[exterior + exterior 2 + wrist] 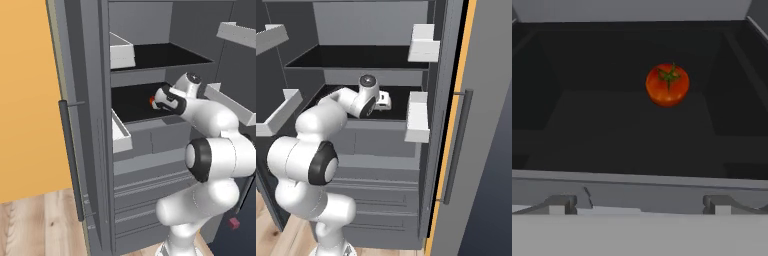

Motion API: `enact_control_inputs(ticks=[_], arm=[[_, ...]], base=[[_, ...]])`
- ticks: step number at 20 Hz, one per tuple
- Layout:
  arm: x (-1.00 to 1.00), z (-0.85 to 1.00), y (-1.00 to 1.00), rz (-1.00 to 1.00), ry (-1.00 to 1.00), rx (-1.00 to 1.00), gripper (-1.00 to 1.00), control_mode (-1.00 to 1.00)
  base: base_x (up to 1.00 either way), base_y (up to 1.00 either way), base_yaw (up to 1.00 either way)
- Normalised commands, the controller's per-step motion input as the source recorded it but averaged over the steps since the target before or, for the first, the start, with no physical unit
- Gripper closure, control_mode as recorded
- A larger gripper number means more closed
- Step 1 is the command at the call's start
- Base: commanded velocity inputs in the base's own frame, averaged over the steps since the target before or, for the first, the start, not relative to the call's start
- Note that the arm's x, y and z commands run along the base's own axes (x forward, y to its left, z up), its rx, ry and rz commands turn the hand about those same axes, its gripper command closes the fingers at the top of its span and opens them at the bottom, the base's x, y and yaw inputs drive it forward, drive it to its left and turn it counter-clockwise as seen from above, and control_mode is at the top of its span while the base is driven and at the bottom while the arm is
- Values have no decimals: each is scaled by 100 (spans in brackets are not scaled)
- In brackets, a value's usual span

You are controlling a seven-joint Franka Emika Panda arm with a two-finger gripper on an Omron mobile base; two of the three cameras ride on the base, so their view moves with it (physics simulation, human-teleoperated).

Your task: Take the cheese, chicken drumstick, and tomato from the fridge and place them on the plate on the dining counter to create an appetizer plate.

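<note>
Hand (637, 204) spread at the fridge (150, 165) shelf edge; tomato (667, 84) well apart, open shelf around it.

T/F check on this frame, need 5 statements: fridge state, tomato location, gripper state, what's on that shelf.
1. The fridge stands open. True.
2. The tomato sits in a white door bin. False: it rests on a black inner shelf, toward the back.
3. The gripper is shut on the tomato. False: its jaws stand open, short of the tomato, at the shelf's front edge.
4. The tomato's green stem can be seen in the hand view. True.
5. A cheese wedge lies beside the tomato in the hand view. False: nothing else shows on the shelf around it.
</note>
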Motion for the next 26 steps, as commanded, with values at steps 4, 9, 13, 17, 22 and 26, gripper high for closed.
enact_control_inputs(ticks=[4,9,13,17,22,26], arm=[[39,-15,-20,0,0,0,-100,-100],[47,-10,-5,0,0,0,-100,-100],[46,0,0,0,0,0,-100,-100],[38,0,0,0,0,0,-100,-100],[32,-7,0,0,0,0,-100,-100],[32,-14,0,0,0,0,-100,-100]], base=[[0,0,0],[0,0,0],[0,0,0],[0,0,0],[0,0,0],[0,0,0]])
